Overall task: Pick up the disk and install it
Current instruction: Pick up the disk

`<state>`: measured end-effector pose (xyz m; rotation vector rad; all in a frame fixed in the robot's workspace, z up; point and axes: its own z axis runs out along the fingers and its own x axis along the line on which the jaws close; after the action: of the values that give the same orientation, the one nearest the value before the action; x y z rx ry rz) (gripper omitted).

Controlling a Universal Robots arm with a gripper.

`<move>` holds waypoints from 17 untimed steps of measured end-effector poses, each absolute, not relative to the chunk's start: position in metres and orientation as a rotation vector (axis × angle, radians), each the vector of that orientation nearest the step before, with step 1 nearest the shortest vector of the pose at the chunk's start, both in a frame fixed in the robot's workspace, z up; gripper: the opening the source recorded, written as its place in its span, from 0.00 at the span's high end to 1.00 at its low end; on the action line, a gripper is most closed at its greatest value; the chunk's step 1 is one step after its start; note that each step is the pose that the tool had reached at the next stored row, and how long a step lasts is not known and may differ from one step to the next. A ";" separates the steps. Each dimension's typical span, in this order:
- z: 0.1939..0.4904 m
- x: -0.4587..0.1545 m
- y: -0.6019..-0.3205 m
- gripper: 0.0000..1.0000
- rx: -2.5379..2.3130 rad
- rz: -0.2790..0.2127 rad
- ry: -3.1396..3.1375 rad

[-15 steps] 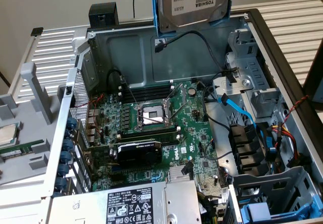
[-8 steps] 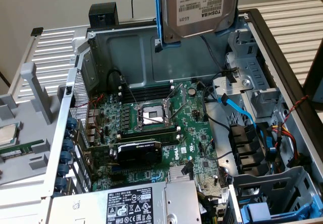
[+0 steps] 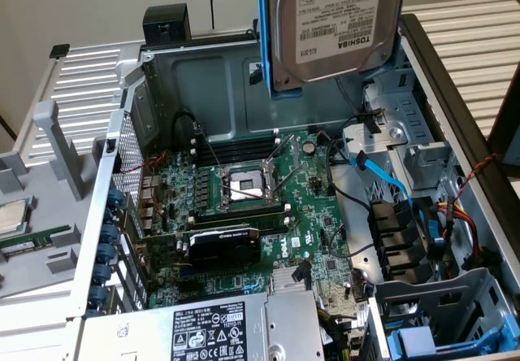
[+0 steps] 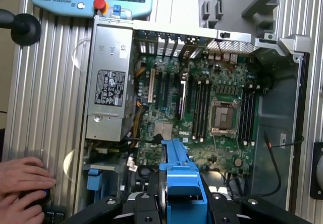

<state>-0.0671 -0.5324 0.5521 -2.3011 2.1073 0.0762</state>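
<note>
One disk (image 3: 337,28) is gripped by its blue carrier (image 4: 184,183) in the tool (image 4: 181,201), hung upright above the computer case (image 3: 219,84) near its drive-cage corner, seemingly kept clear of the cables (image 3: 382,174).

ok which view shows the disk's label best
The exterior view: the disk hangs above the open computer case with its white printed label facing the camera. The wrist view looks along its blue carrier edge-on, label side turned away.
</note>
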 end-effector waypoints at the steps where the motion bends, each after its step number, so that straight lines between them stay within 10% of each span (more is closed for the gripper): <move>1: 0.552 -0.064 -0.534 0.63 -2.301 0.076 2.107; 17: 0.551 -0.046 -0.559 0.63 -2.259 0.078 2.152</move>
<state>-0.0461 -0.5591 0.5512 -2.2592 2.1524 0.0776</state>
